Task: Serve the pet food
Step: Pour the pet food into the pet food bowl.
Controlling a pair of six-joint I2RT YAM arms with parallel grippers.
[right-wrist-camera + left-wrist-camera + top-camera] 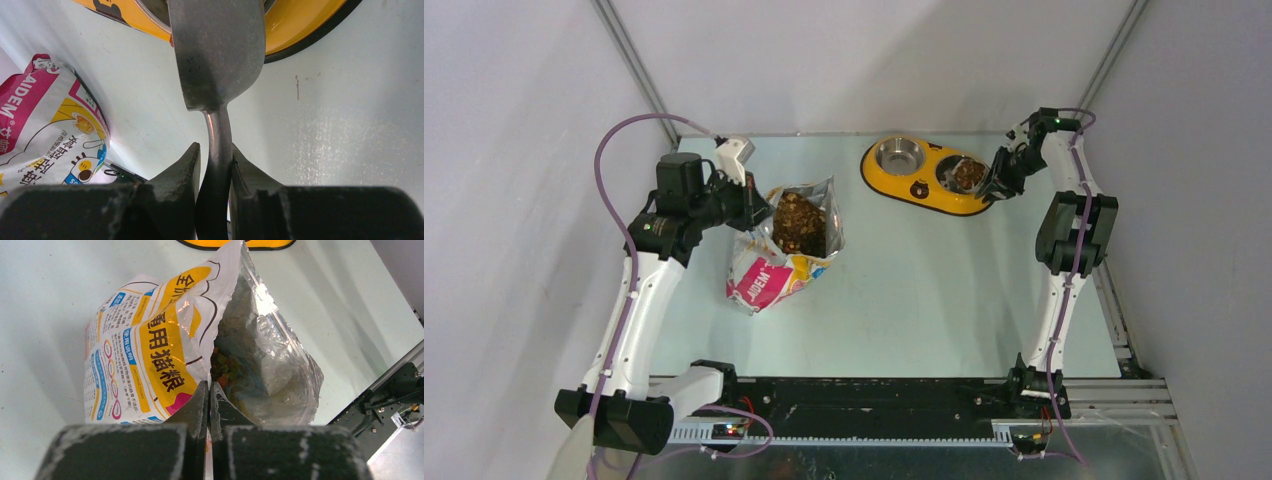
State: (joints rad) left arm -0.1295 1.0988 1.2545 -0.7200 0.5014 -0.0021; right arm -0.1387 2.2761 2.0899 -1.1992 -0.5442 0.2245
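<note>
My right jaws grasp the scoop (217, 60), left jaws pinch the bag (150, 350) rim; kibble (799, 222) looks loose, light: scooped, not gripped.

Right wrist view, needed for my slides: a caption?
Right gripper clamps the grey metal scoop reaching over the yellow oval feeder.

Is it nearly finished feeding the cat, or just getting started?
Partway. Done: the cat food bag stands open, pinched at its rim by the left gripper. In hand: the right gripper holds the metal scoop over the yellow feeder's right bowl, where kibble shows; whether it lies in scoop or bowl is unclear. Left: the other steel bowl looks empty.
</note>
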